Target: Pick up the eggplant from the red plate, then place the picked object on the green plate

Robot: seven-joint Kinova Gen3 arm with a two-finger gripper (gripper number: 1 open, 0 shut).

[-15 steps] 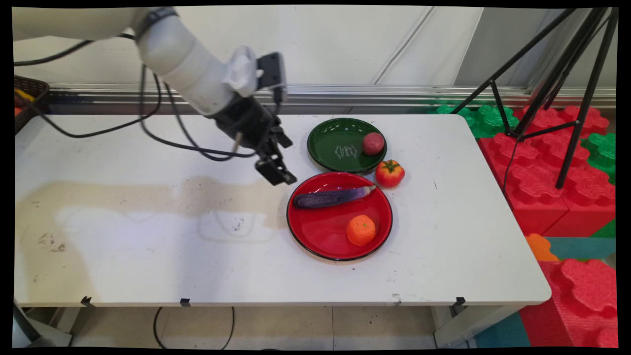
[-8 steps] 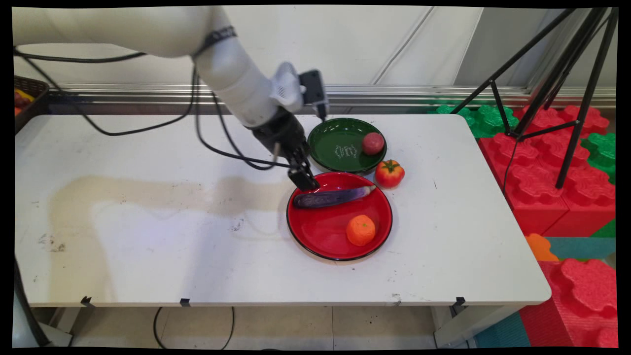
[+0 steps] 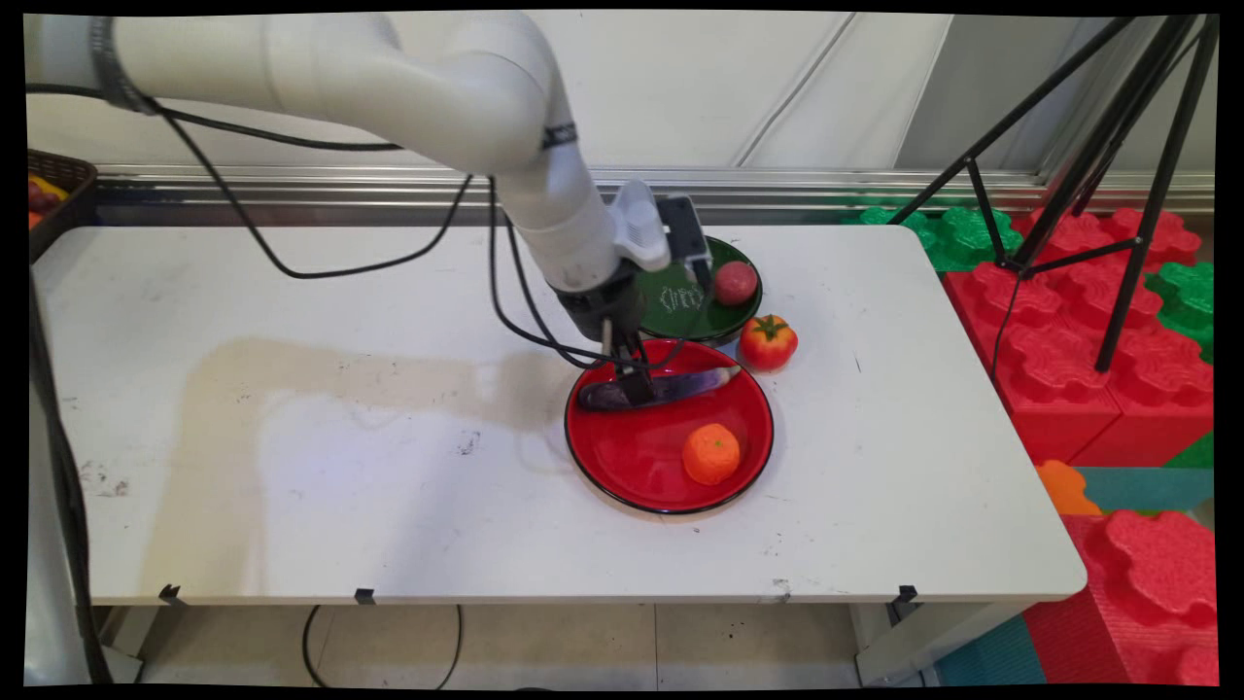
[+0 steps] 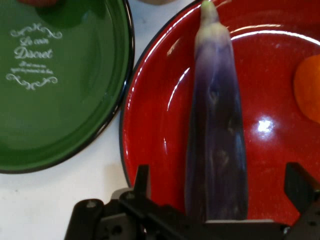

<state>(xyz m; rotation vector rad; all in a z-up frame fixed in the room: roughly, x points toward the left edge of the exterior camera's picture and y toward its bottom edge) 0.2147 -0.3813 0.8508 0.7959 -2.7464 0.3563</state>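
Observation:
A purple eggplant [image 3: 680,386] [image 4: 216,140] lies across the far half of a red plate [image 3: 632,467] [image 4: 155,130]. My gripper [image 3: 637,389] [image 4: 220,192] is lowered over the eggplant's thick end. It is open, with one finger [image 4: 142,181] on each side of the eggplant and neither pressing on it. An orange [image 3: 710,454] [image 4: 309,95] sits in the plate's near right part. Just behind stands a green plate [image 3: 702,317] [image 4: 70,115] holding a dark red round fruit [image 3: 736,282].
A red tomato [image 3: 768,341] rests on the table between the two plates, to the right. Red and green foam blocks [image 3: 1079,369] and a black tripod [image 3: 1118,185] stand past the table's right edge. A dark basket [image 3: 53,190] sits at the far left.
The arm has swung right and down from the table's middle to the red plate. The gripper, earlier left of the plate, now straddles the eggplant.

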